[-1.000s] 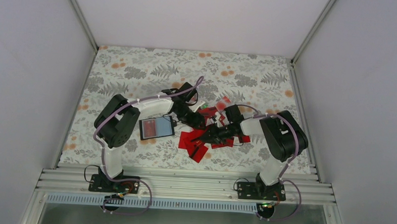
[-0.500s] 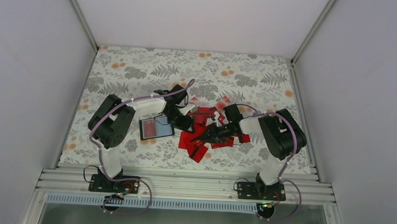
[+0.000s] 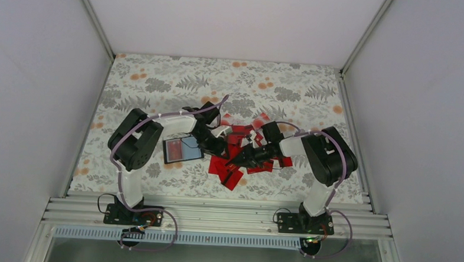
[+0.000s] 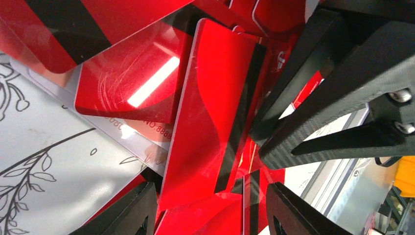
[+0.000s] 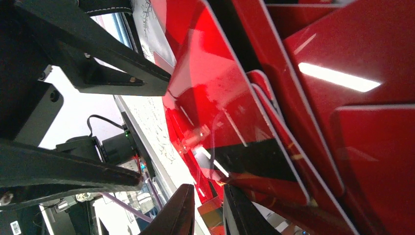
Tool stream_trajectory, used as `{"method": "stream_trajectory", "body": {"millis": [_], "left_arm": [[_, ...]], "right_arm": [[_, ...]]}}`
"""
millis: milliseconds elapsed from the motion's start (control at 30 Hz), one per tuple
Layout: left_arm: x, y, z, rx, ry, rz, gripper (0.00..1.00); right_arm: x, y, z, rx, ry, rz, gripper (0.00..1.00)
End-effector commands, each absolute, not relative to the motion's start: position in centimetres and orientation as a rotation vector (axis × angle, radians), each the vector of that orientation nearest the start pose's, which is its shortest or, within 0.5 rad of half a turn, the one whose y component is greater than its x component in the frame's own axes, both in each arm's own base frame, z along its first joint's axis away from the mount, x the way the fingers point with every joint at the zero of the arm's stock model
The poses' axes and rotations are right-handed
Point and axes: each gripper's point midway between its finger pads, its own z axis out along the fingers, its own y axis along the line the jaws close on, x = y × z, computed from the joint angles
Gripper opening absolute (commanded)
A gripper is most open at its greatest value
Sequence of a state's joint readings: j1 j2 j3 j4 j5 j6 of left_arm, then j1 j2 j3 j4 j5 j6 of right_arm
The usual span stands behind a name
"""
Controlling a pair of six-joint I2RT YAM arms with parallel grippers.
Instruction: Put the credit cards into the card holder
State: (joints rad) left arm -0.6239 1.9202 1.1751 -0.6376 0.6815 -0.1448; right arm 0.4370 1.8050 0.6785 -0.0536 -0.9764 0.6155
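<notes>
Pinching one striped card (image 4: 210, 122) along its long edge, the right hand (image 5: 209, 191) has its fingers drawn narrow on the plastic. It appears to tip the card up out of the heap of credit cards (image 3: 231, 172), which lies near the middle of the desk (image 3: 161, 80), closer to the near edge than the far one. The tilt looks deliberate: a card lying flat offers no edge to grab, and raising one side gives the other arm something to close on. The left hand (image 4: 210, 192) is spread wide, one finger on each side of that card and, as far as its wrist view shows, touching it on neither, so this reads as a handover being set up, not completed. The card holder (image 3: 183, 149) lies open just beside the heap, toward the left edge, within the left arm's reach, which is probably why that arm receives. A reddish patch on one half may be a card already inside; the overhead view is too small to settle it. Most cards lie loose, so the task seems early.
</notes>
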Motion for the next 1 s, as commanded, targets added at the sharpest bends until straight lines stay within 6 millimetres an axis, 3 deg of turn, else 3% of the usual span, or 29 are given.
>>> {"method": "stream_trajectory", "body": {"millis": [0, 267, 667, 967], "left_arm": [[23.8, -30.6, 2.8, 0.839, 2.920, -1.114, 0.56], [24.2, -30.7, 2.7, 0.855, 2.901, -1.089, 0.55], [24.2, -31.5, 4.4, 0.845, 2.852, -1.115, 0.38], [24.4, -32.7, 5.4, 0.825, 2.802, -1.205, 0.35]], "right_arm": [[20.9, 21.8, -5.1, 0.137, 3.097, 1.139, 0.17], [20.9, 21.9, -5.3, 0.139, 3.103, 1.151, 0.17], [21.1, 22.2, -5.5, 0.133, 3.104, 1.162, 0.17], [21.3, 22.3, -5.4, 0.127, 3.096, 1.169, 0.17]]}}
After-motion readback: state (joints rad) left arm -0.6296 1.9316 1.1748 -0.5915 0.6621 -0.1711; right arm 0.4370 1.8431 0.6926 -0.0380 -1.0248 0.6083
